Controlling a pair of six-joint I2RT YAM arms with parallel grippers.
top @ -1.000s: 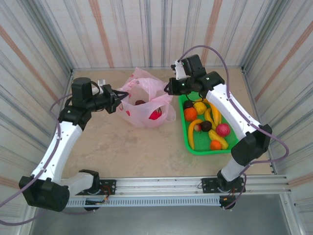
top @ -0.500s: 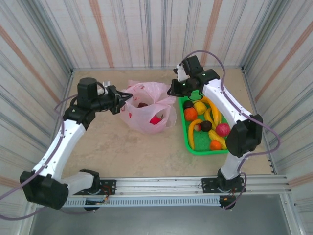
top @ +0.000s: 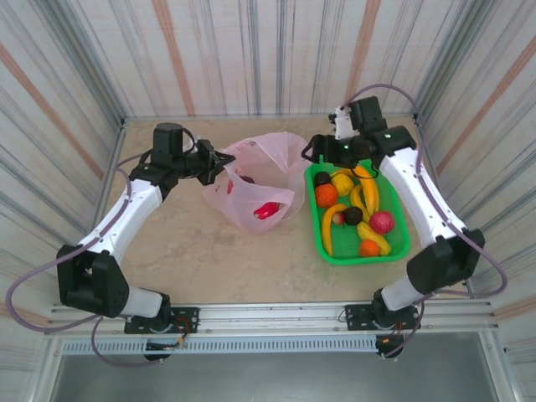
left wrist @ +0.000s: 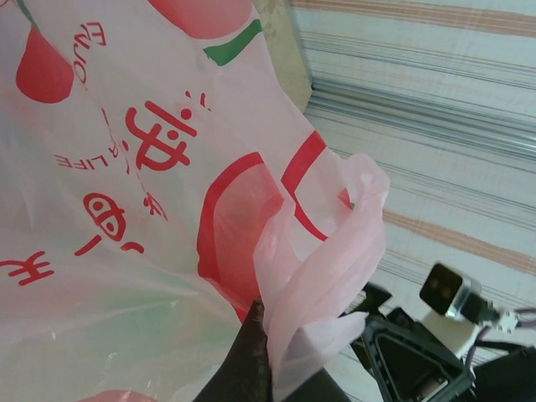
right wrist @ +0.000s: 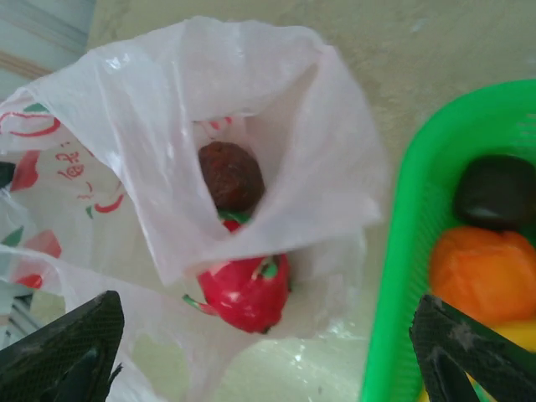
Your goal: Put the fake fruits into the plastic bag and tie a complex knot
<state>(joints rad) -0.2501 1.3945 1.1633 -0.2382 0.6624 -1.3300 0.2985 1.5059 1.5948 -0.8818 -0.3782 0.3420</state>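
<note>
Right wrist view looks straight down into the thin translucent pink plastic bag printed with red peaches, which lies on the beige tabletop just left of the bright green rectangular plastic basket. Its mouth gapes upward. Two of the fake fruits are inside: a dark brown rounded piece and, below it, a glossy red piece with green tips. The right tool hangs over the strip between bag and basket with its fingers spread wide apart and nothing between them. The left tool is pinched together on a bunched fold of the bag's rim at its left side, lifting that edge and holding the mouth open. From above, the basket holds most of the set: yellow bananas, orange balls, a pinkish-red ball and dark pieces. The job looks to be early in the loading step, with no knot begun. The next move probably calls for the empty right tool to swing over the basket, drop onto one fruit that stands free of its neighbours, close, and carry it over the mouth. Meanwhile the left grip has to keep the slack film from folding shut.
</note>
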